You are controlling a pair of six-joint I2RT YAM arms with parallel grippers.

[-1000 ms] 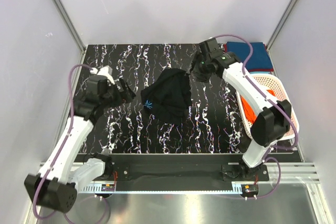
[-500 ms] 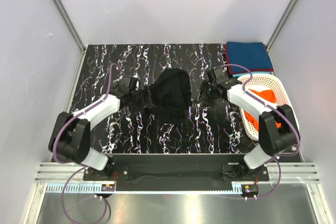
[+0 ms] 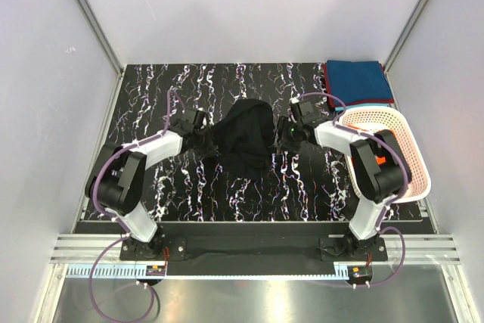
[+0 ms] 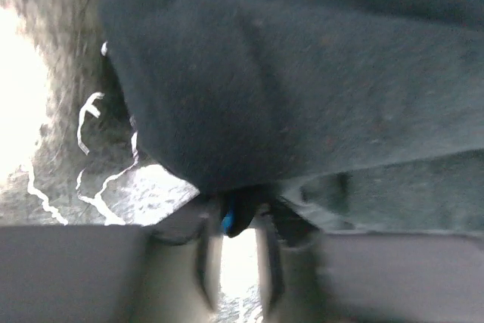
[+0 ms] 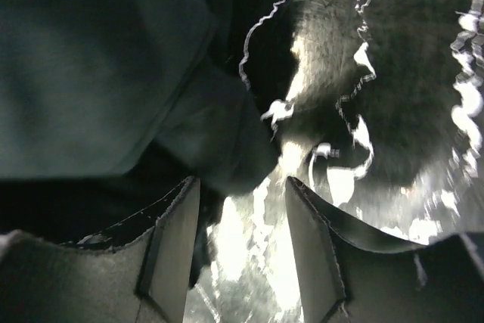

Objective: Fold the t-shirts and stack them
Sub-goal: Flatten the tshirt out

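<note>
Inspecting the grasp, I found the black t-shirt (image 3: 246,138) crumpled in a heap on the marbled table (image 3: 151,88), well to the left of the white basket (image 3: 376,113) and clear of it. My left gripper (image 4: 234,221) sat at the heap's edge farthest from the basket. Its jaws were narrow and nipped on a fold of hem. How much cloth lay between them I could not tell, the wrist view being blurred. My right gripper (image 5: 240,187) stood at the heap's edge nearest the basket, jaws wide apart, with cloth as well as table in the gap. A rounded flap of shirt lay between the two fingertips.

Risks, as I judged them:

- Shallow pinch on the side far from the basket. A thin bite of hem could slip out on lifting and drop the shirt back in a heap.
- More than one layer caught there. The shirt would then rise bunched and would not spread flat for folding.
- Right jaws closing where they stood might catch only the edge of the flap. They needed to go further from the basket, deeper onto the flap.
- A pull from one side alone would drag and twist the heap.
- My right arm lay across the basket — a careless swing could knock it.
</note>
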